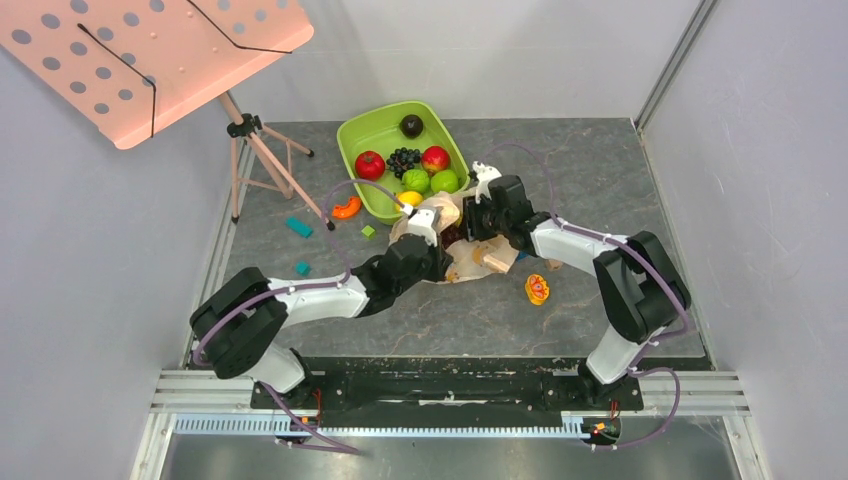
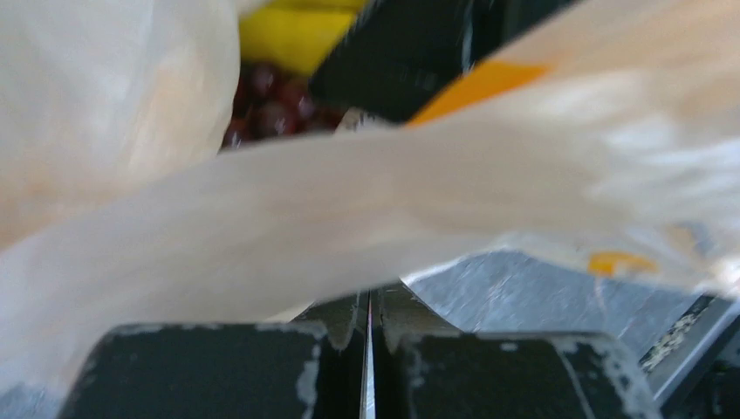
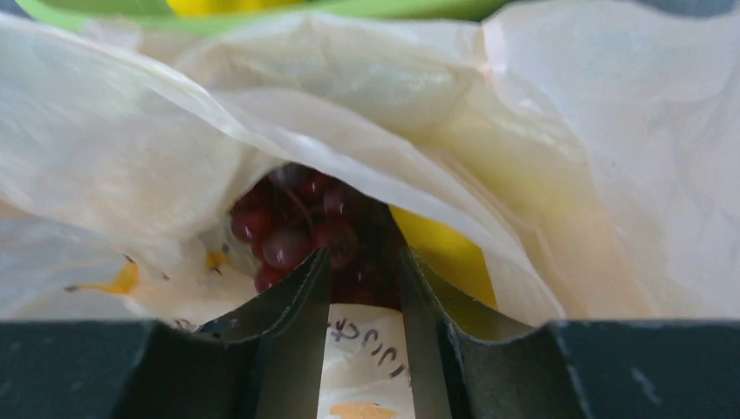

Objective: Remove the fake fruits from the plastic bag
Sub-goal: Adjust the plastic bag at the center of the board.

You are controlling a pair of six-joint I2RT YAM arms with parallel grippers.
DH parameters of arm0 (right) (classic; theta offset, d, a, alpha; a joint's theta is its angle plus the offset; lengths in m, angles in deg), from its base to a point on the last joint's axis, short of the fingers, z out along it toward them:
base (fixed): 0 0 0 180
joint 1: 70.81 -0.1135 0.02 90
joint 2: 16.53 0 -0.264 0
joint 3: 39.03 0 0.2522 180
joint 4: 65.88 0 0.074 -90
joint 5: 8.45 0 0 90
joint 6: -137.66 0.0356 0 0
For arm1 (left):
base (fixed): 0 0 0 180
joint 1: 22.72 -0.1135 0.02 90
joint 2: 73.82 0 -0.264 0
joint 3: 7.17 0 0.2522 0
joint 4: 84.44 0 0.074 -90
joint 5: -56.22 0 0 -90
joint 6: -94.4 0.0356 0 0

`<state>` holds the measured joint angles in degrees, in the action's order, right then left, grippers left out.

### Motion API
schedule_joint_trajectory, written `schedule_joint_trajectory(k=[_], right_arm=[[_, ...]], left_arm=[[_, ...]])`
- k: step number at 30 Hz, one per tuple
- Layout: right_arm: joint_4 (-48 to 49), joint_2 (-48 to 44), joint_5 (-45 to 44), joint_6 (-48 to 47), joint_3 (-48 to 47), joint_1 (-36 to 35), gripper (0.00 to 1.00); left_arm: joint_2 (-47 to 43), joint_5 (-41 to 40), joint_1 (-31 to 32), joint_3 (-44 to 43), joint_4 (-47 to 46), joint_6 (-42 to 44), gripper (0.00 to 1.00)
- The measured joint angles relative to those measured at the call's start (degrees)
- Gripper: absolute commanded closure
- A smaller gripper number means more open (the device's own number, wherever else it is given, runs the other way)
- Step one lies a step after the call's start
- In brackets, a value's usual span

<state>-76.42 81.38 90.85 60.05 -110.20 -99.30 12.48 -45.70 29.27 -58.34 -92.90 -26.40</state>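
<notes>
Well, the plastic bag (image 1: 472,262) lies crumpled mid-table, just near of the green tub (image 1: 352,135); it is thin, peach-beige and translucent. Inside its open mouth sits the dark red grape bunch (image 3: 292,223), glossy, with the yellow banana (image 3: 445,257) to its right. My left pincer (image 2: 369,305) is pinched tight on a fold of the bag. My right pincer (image 3: 362,262) is narrowly parted, gripping nothing, its tips at the grapes. The tub holds red and green fruits (image 1: 435,158), a blackish grape bunch (image 1: 403,160) and, at its near rim, a small round yellow fruit (image 1: 410,198).
</notes>
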Motion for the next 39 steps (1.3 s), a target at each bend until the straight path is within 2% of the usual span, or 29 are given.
schedule_joint_trajectory(k=[8,16,20,28,31,34,39], right_arm=[[1.2,-6.0,1.0,0.0,9.5,-0.5,0.74],[3.8,-13.4,-0.6,0.2,18.8,-3.3,0.76],[5.6,-17.5,-1.8,1.7,25.1,-6.0,0.68],[10.3,-24.9,-4.3,7.0,37.3,-10.8,0.66],[12.0,-25.5,-4.7,8.3,38.5,-10.8,0.65],[12.0,-26.0,-5.0,9.1,38.7,-10.8,0.59],[7.8,-28.9,-6.3,9.5,37.3,-11.1,0.56]], left_arm=[[4.7,-0.5,-0.6,-9.7,1.4,1.1,0.98],[11.6,-1.2,-3.1,-11.5,3.2,2.9,0.98],[9.8,-1.1,-3.1,-8.4,2.2,2.9,0.98],[-0.4,-0.2,-1.9,4.6,0.7,2.9,0.98],[-2.9,0.0,-1.5,7.7,0.4,2.8,0.98],[-4.4,0.0,-1.3,9.7,0.2,2.8,0.98],[-6.9,-0.2,-0.5,10.4,0.0,2.7,0.98]])
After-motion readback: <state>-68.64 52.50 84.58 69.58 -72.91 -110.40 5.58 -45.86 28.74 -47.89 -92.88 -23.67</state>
